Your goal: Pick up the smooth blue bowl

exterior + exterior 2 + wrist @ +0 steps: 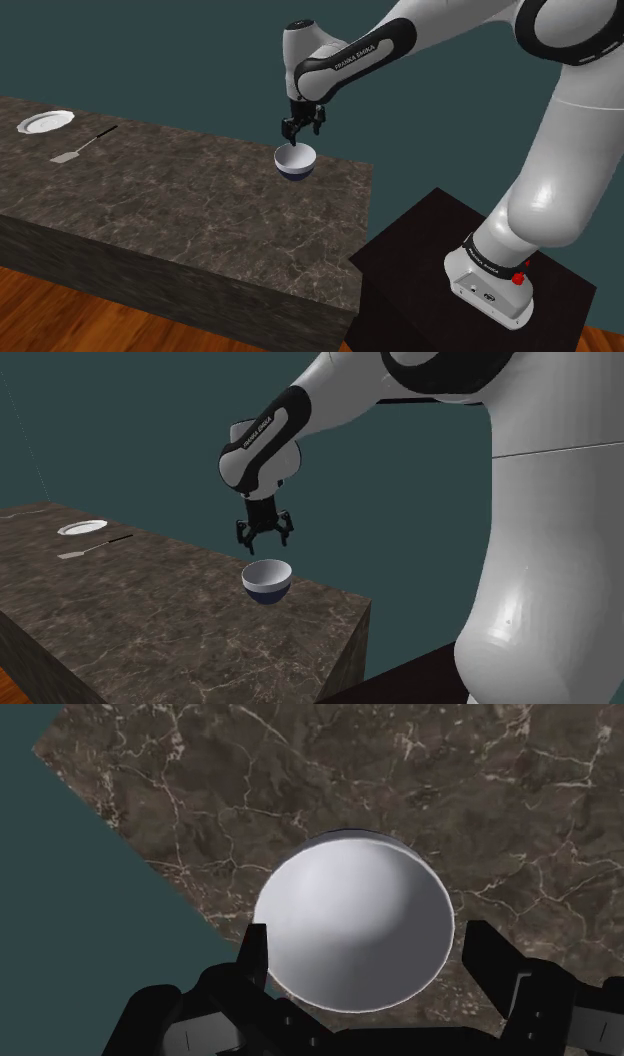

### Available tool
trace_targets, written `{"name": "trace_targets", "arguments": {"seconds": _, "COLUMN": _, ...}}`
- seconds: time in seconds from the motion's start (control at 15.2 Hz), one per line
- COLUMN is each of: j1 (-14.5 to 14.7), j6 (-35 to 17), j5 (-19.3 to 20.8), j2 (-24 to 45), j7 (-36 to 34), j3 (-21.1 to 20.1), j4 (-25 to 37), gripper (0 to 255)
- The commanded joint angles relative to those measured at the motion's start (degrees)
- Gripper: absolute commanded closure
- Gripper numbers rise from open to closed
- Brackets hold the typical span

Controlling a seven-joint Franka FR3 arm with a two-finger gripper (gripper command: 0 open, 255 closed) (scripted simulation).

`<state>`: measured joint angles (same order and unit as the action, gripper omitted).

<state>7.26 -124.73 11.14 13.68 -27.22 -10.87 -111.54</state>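
Item: bowl, white inside, dark blue outside, upright on the counter near its back edge, close to the corner beside the stand. Gripper: I read it as spread wide, with nothing in its grasp, hanging above the bowl and apart from it. Key relation: the bowl lies straight below. In the wrist view the fingers flank the rim, which spans nearly the whole opening. Round, so no long axis to align. I judge a slight sideways shift is needed, to pinch one wall.
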Motion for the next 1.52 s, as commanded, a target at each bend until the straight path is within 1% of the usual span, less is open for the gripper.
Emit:
{"name": "trace_targets", "arguments": {"seconds": 0.0, "j1": 0.9, "j6": -0.2, "j5": 1.1, "j2": 4.5, "j7": -1.3, "j3": 0.0, "j4": 3.5, "gripper": 0}}
{"name": "trace_targets", "arguments": {"seconds": 0.26, "j1": 2.9, "j6": 0.3, "j5": 2.8, "j2": 13.6, "j7": -3.5, "j3": 0.3, "j4": 11.7, "gripper": 0}}
{"name": "trace_targets", "arguments": {"seconds": 0.59, "j1": 5.6, "j6": 2.2, "j5": 4.1, "j2": 24.7, "j7": -4.9, "j3": 0.9, "j4": 23.3, "gripper": 0}}
{"name": "trace_targets", "arguments": {"seconds": 1.06, "j1": 5.9, "j6": -1.2, "j5": 4.9, "j2": 27.9, "j7": -5.7, "j3": 1.5, "j4": 23.0, "gripper": 0}}
{"name": "trace_targets", "arguments": {"seconds": 1.19, "j1": 5.9, "j6": -1.5, "j5": 4.9, "j2": 28.2, "j7": -5.8, "j3": 1.5, "j4": 23.0, "gripper": 0}}
{"name": "trace_targets", "arguments": {"seconds": 1.25, "j1": 5.9, "j6": -1.4, "j5": 4.9, "j2": 28.2, "j7": -5.8, "j3": 1.5, "j4": 23.1, "gripper": 255}}
{"name": "trace_targets", "arguments": {"seconds": 1.45, "j1": 5.9, "j6": -1.5, "j5": 4.9, "j2": 28.2, "j7": -5.8, "j3": 1.5, "j4": 23.0, "gripper": 255}}
